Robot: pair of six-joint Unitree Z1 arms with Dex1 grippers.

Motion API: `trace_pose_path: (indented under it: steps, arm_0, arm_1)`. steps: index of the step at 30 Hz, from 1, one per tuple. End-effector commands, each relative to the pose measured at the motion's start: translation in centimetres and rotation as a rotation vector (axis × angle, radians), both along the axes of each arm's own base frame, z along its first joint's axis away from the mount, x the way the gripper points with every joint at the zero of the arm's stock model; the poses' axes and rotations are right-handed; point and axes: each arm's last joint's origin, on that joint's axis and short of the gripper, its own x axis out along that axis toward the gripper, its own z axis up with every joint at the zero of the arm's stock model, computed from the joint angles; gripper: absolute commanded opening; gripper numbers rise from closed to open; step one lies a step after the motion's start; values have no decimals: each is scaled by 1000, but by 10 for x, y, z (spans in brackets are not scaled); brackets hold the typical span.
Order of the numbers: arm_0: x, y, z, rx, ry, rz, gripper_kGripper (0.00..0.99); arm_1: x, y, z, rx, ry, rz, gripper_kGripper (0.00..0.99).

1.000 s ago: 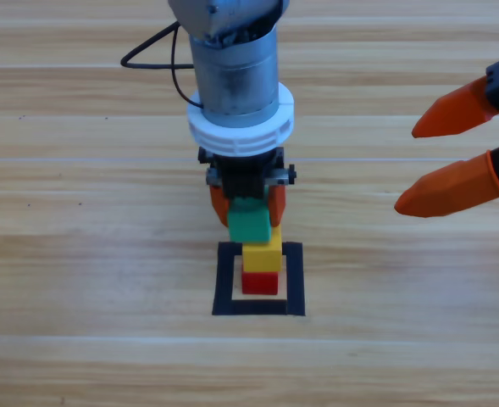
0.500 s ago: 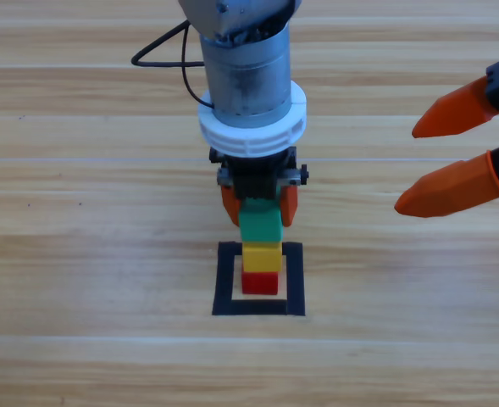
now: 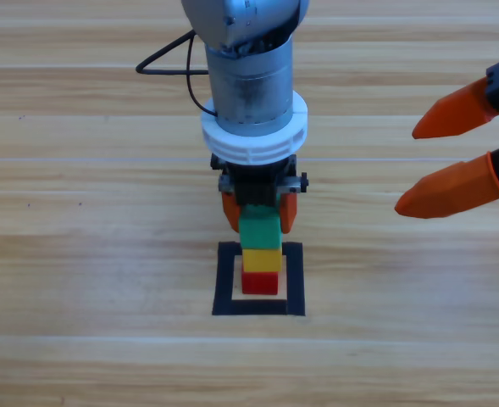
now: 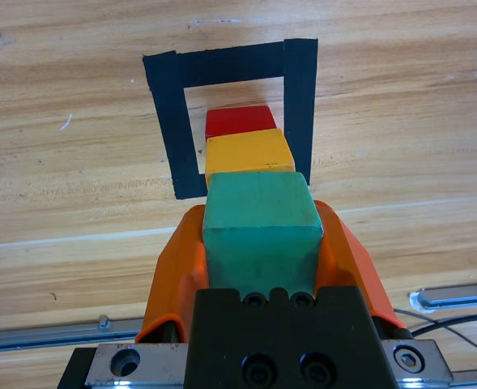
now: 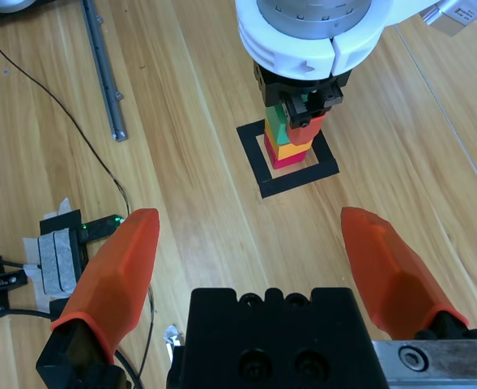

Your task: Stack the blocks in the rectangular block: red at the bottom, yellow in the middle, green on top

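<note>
High view, left to right: left gripper (image 3: 258,212) down from the top edge at desk (image 3: 80,254) centre, jaws clamped on the green cube (image 3: 260,230) from either side. Green sitting atop the yellow cube (image 3: 262,259), yellow atop the red cube (image 3: 260,282), red resting on the wood inside the black tape outline (image 3: 258,279). Stack upright, edges roughly in line. Off at the right edge, well apart from the stack, right gripper (image 3: 408,168) waiting, jaws spread wide, nothing between them. Left wrist view: green cube (image 4: 259,229) snug between the orange jaws, yellow (image 4: 249,153) and red (image 4: 240,121) beyond, within the outline (image 4: 228,109).
</note>
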Motion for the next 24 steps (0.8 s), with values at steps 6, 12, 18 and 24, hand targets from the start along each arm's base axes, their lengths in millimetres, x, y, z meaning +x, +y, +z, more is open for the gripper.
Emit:
trace_pose_path:
  steps: [6, 12, 18, 24]
  arm_0:
    - [-13, -4, -6, 39, 13, -23, 919]
    - [-16, 1, 1, 46, -3, -28, 990]
    - [-20, 7, 24, 15, -52, -48, 990]
    - [-43, 34, 117, -166, -230, -91, 990]
  arm_1:
    - [-6, -12, -6, -6, 36, -14, 989]
    - [-6, -12, -6, -7, 37, -14, 989]
    - [-9, -14, -4, -1, 30, -14, 989]
    - [-9, -14, -3, 3, 26, -14, 989]
